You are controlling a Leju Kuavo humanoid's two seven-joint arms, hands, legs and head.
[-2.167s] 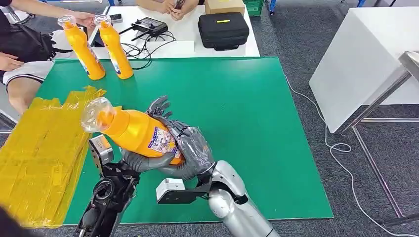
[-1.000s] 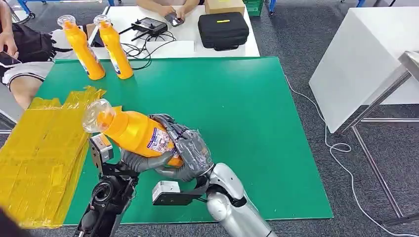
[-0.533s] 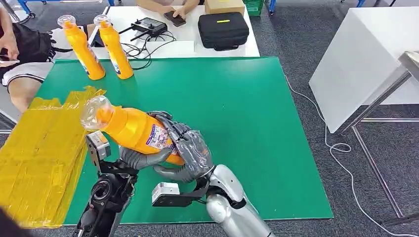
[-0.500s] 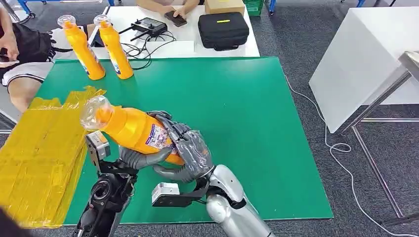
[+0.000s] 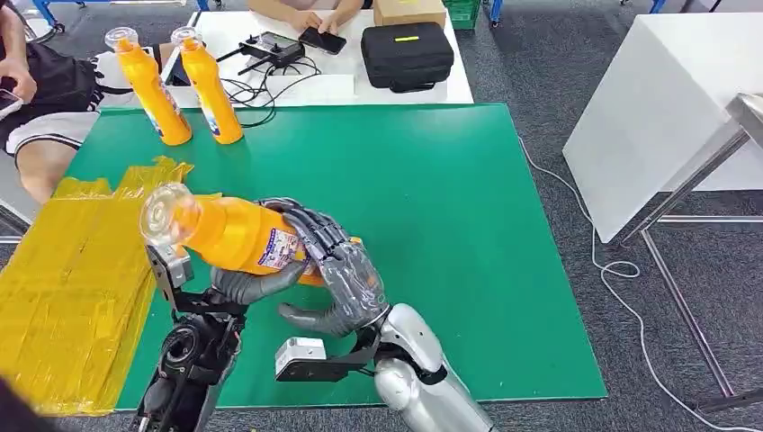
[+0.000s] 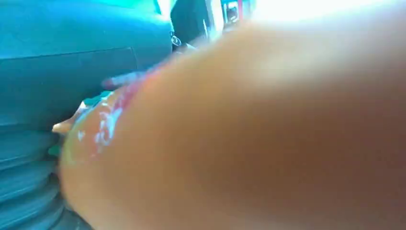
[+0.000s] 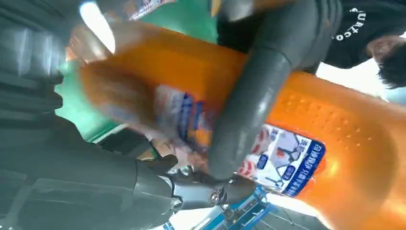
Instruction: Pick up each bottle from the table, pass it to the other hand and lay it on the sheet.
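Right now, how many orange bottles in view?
3: two bottles standing at the green mat's far left corner, one bottle held between both hands above the mat. None seem hidden.

An orange bottle with a clear cap and a printed label is held on its side above the green desk, cap toward the yellow sheet. Two more bottles are stood upright at the desk's far left corner.

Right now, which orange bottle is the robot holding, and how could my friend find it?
Start at the big green table mat and look to its near left side, beside the crinkly yellow plastic sheet. The orange plastic bottle with a clear cap lies tilted in the air between grey robot fingers; the other two orange bottles stand upright at the far edge.
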